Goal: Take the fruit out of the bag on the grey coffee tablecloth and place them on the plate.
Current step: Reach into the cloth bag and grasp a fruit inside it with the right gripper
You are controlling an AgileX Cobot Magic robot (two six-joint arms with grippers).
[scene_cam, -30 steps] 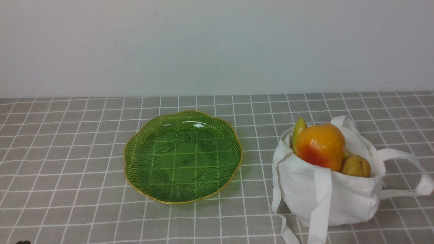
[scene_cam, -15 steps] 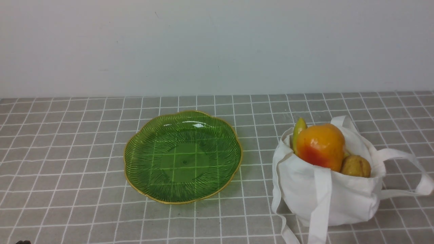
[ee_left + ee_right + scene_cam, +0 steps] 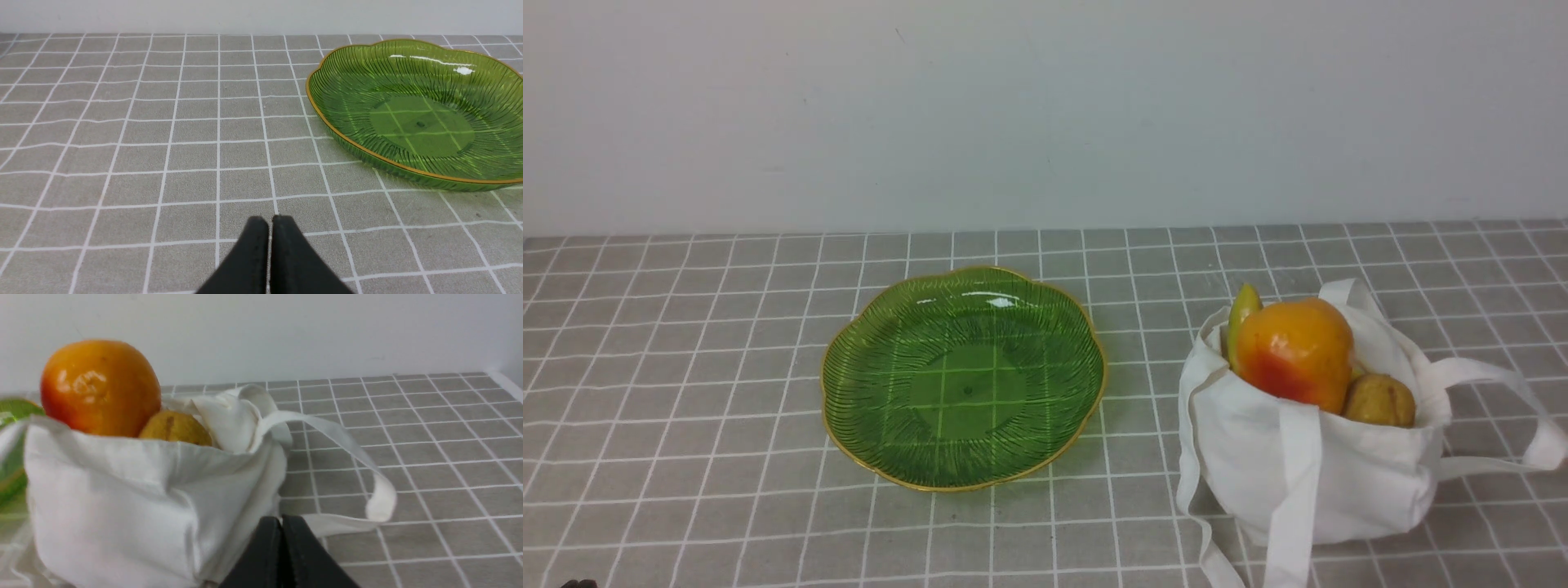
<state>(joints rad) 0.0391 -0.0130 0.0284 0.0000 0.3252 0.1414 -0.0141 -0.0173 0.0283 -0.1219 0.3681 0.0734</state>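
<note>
Fruit (image 3: 1294, 354) in wht bag (image 3: 1327, 469)

Both hands (image 3: 270, 222) (image 3: 281, 522) closed, fingertips together.

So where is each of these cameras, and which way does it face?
Front: between the two arms, looking forward at the plate and bag; only a dark scrap at the near left edge, perhaps robot.
Left wrist: on the left arm, looking across the cloth toward the plate; shut left jaws show.
Right wrist: on the right arm, facing the bag and its fruit; shut right jaws show.
Front and left wrist share the plate.
</note>
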